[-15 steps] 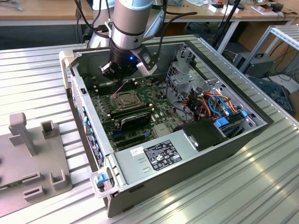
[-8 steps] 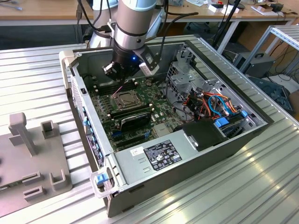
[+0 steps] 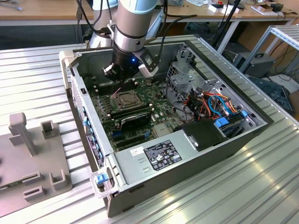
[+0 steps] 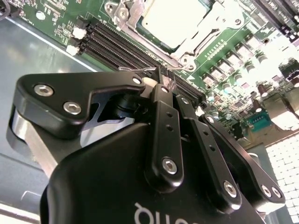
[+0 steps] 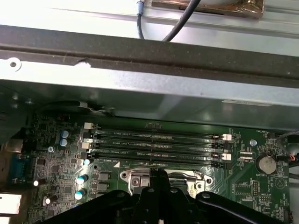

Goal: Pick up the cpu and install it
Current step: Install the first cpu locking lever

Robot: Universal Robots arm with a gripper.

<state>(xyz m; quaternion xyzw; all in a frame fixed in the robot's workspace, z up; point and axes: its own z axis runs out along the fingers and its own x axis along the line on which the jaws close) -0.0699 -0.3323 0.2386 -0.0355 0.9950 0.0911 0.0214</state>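
The cpu (image 4: 174,19) is a pale silver-grey square lying flat inside the metal socket frame (image 4: 212,23) on the green motherboard (image 3: 140,109). In the exterior view the cpu (image 3: 126,98) sits just in front of and below my gripper (image 3: 120,84). In both wrist views the black fingers are pressed together, so the gripper (image 4: 164,83) is shut with nothing seen between them. Its tips hang above the socket frame's edge (image 5: 140,176), on the side of the black memory slots (image 5: 154,142). In the first wrist view the gripper (image 5: 156,172) hides the cpu.
The open computer case (image 3: 70,63) lies on a ribbed metal table. A long black module (image 3: 135,119), a power supply (image 3: 154,156), a drive cage (image 3: 184,77) and coloured cables (image 3: 215,105) surround the socket. A grey fixture (image 3: 28,158) sits at the exterior view's left.
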